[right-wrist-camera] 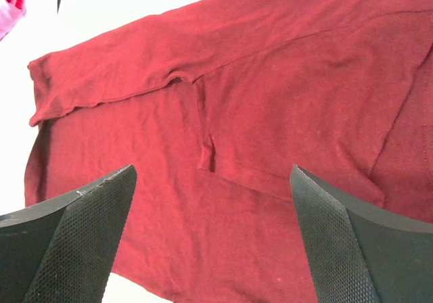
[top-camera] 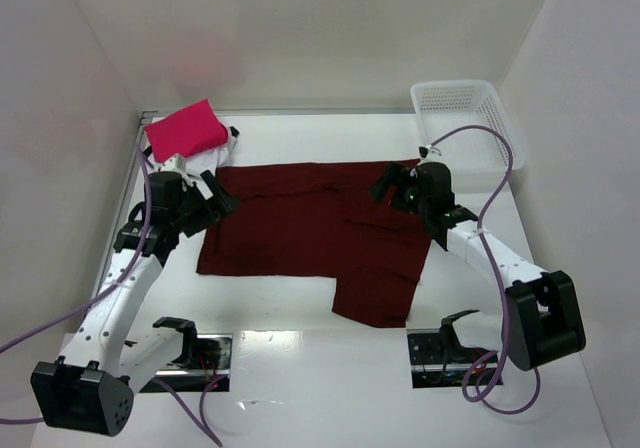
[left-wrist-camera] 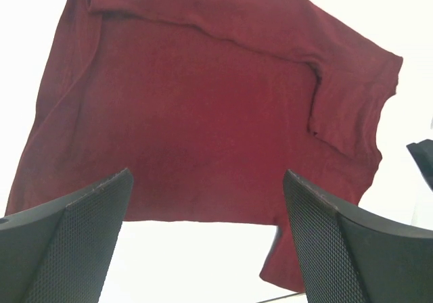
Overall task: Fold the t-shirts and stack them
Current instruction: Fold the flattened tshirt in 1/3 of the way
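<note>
A large dark maroon t-shirt (top-camera: 310,233) lies spread flat on the white table, with one flap reaching toward the near edge. A bright pink-red t-shirt (top-camera: 186,128), folded to a small rectangle, sits at the back left corner. My left gripper (top-camera: 215,196) hovers open at the maroon shirt's left edge. In the left wrist view the maroon t-shirt (left-wrist-camera: 203,100) fills the frame beyond the left gripper (left-wrist-camera: 208,174), which holds nothing. My right gripper (top-camera: 390,181) is open above the shirt's back right part. The right wrist view shows the right gripper (right-wrist-camera: 213,169) empty over the maroon t-shirt (right-wrist-camera: 270,113).
A white plastic mesh basket (top-camera: 462,118) stands at the back right corner. White walls close in the table on the left, back and right. The edge of the pink-red shirt (right-wrist-camera: 10,2) shows at the top left of the right wrist view.
</note>
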`<state>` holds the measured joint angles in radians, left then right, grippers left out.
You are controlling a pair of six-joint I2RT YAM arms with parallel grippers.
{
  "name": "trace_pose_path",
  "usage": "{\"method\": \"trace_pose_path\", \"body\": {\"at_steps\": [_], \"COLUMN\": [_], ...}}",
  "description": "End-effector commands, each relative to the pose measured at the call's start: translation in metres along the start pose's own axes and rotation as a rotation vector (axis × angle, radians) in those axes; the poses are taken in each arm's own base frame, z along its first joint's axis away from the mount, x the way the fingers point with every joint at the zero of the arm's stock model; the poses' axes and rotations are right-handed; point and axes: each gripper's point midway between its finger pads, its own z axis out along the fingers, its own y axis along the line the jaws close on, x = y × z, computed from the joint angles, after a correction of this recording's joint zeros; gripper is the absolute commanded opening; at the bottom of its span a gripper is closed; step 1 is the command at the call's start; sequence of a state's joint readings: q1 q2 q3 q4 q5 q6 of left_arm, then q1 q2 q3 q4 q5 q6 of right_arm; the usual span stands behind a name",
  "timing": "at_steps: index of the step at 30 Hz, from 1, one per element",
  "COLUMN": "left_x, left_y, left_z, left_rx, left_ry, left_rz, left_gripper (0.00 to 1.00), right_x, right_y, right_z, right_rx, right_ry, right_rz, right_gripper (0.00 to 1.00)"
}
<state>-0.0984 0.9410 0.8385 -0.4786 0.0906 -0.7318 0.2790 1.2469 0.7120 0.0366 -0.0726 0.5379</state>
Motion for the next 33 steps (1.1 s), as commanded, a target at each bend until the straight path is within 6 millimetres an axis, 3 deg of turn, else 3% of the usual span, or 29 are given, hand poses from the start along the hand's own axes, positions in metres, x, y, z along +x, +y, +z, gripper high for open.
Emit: {"method": "trace_pose_path", "body": {"at_steps": [1,4,9,13,15,20,22,29,31,33], "left_x": [-0.014,-0.014,-0.004,0.025,0.038,0.036,0.028,0.028,0.030,0.029], "left_y": [-0.013,-0.002,0.040,0.079,0.093,0.102,0.098,0.096,0.096,0.096], "left_z": [-0.009,-0.008,-0.001,0.017,0.029,0.036,0.037,0.040,0.041,0.042], "left_rx": [0.045,-0.014,-0.219,-0.385,-0.455,-0.535,-0.521,-0.472,-0.473,-0.468], "left_ry": [-0.044,-0.054,-0.070,0.019,0.086,0.096,0.054,0.009,0.023,0.021], "left_rz": [0.045,0.023,-0.095,-0.115,-0.121,-0.141,-0.160,-0.177,-0.170,-0.171], "left_gripper": [0.99,0.99,0.99,0.98,0.98,0.98,0.98,0.99,0.99,0.99], "right_x": [-0.022,-0.019,-0.016,-0.004,-0.002,0.015,0.023,0.050,0.056,0.076], "right_y": [0.009,0.004,-0.008,-0.027,-0.027,-0.036,-0.040,-0.048,-0.050,-0.054], "right_z": [-0.004,0.002,0.005,-0.002,-0.011,-0.032,-0.043,-0.071,-0.074,-0.072], "right_rx": [-0.022,0.010,0.087,0.217,0.226,0.275,0.287,0.303,0.318,0.344], "right_ry": [-0.094,-0.073,-0.046,0.009,-0.001,0.009,0.017,0.025,0.033,0.095], "right_rz": [-0.025,-0.028,-0.002,0.084,0.145,0.271,0.305,0.397,0.408,0.392], "right_gripper": [1.00,1.00,1.00,1.00,1.00,1.00,1.00,1.00,1.00,1.00]}}
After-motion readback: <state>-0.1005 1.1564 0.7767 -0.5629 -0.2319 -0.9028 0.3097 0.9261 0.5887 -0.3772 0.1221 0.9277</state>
